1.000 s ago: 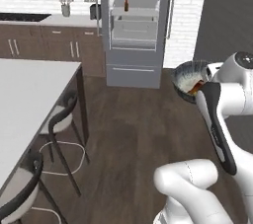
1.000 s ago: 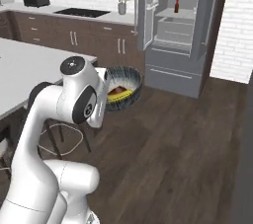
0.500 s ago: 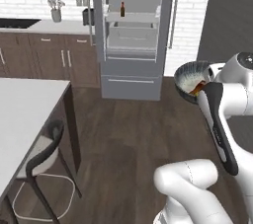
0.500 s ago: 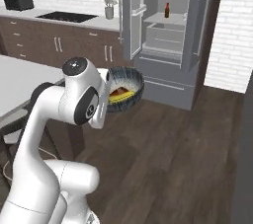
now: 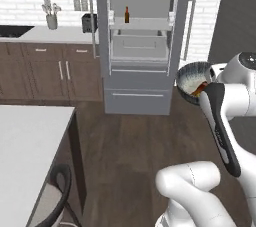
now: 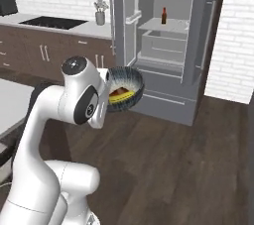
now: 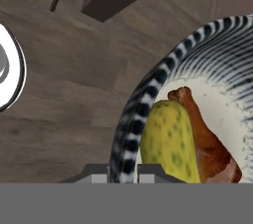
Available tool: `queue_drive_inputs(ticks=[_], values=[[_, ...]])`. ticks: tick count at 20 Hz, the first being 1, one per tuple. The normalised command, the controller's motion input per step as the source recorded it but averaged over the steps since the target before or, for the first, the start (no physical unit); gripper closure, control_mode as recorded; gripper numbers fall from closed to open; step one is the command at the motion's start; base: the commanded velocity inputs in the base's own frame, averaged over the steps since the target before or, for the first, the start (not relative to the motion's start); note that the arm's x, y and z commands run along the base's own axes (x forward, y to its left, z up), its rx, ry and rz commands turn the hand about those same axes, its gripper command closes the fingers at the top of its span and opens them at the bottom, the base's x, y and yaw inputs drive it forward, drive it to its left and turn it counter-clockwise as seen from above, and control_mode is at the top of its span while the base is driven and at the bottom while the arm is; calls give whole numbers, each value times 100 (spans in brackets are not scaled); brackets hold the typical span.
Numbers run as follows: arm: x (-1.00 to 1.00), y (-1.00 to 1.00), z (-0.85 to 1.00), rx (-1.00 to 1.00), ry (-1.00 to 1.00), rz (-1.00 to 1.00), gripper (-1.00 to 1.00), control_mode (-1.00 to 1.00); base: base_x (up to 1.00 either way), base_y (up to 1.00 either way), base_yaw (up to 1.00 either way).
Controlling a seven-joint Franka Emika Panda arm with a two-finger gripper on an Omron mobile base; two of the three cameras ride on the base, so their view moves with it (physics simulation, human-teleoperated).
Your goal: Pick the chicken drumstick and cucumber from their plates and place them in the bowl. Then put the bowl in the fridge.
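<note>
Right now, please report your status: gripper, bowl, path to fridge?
Gripper shut on bowl rim. Cucumber and chicken drumstick inside. Fridge open ahead, floor between bare.

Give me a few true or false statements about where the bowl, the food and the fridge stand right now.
1. The bowl is held up in the air by the tool, shut on its rim. True.
2. The bowl is empty. False: the cucumber and the chicken drumstick lie in it, side by side.
3. The fridge stands open. True.
4. The bowl sits on a fridge shelf. False: it is in front of the fridge, above the floor.
5. A dark bottle stands on a fridge shelf. True.
</note>
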Motion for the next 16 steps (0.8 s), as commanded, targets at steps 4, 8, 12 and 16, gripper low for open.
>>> queue_drive_inputs(ticks=[4,8,12,16], values=[[0,0,0,0,0,0,100,100,100,42,-8],[0,0,0,0,0,0,100,100,100,46,-5],[0,0,0,0,0,0,100,100,100,-4,-3],[0,0,0,0,0,0,100,100,100,-27,-6]])
